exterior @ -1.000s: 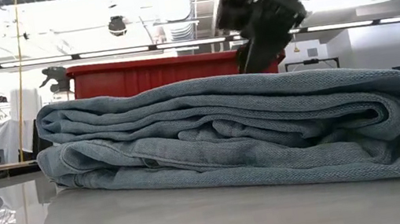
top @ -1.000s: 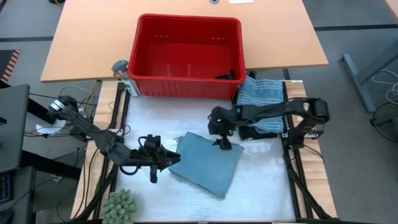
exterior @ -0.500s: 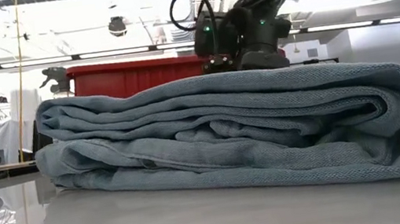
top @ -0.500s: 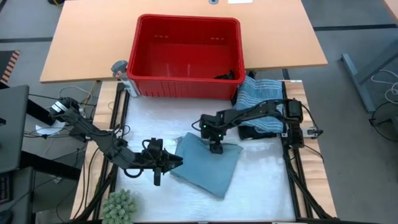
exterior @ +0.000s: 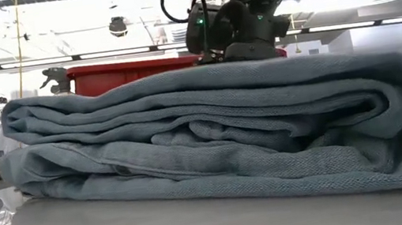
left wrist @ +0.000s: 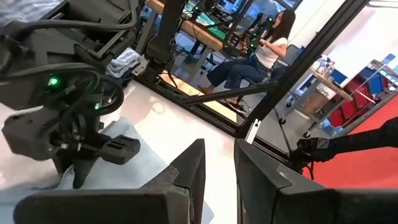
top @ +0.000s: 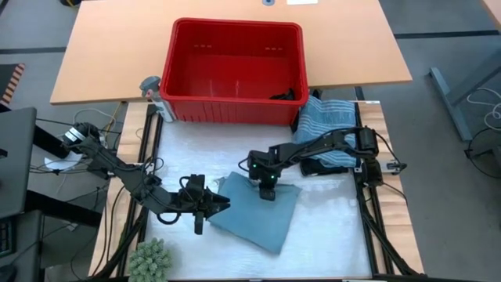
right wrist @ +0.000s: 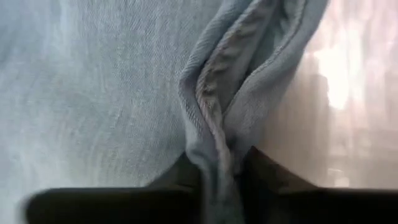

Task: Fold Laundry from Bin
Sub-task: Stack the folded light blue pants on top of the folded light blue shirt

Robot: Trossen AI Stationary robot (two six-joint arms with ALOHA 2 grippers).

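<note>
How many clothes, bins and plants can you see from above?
Folded blue cloth: 1
Striped cloth: 1
Dark cloth: 1
Red bin: 1
Green plant: 1
Total: 5

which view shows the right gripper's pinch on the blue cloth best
The right wrist view: the right gripper visibly pinches a ridge of the light blue garment. The high view shows only where it sits on the cloth; the low view hides the fingers; the left wrist view shows it from afar.

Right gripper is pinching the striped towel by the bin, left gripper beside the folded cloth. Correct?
Not quite. The right gripper is pinching the plain blue folded cloth, as the right wrist view shows. The striped towel lies untouched beside the bin. The left gripper is beside the folded cloth.
</note>
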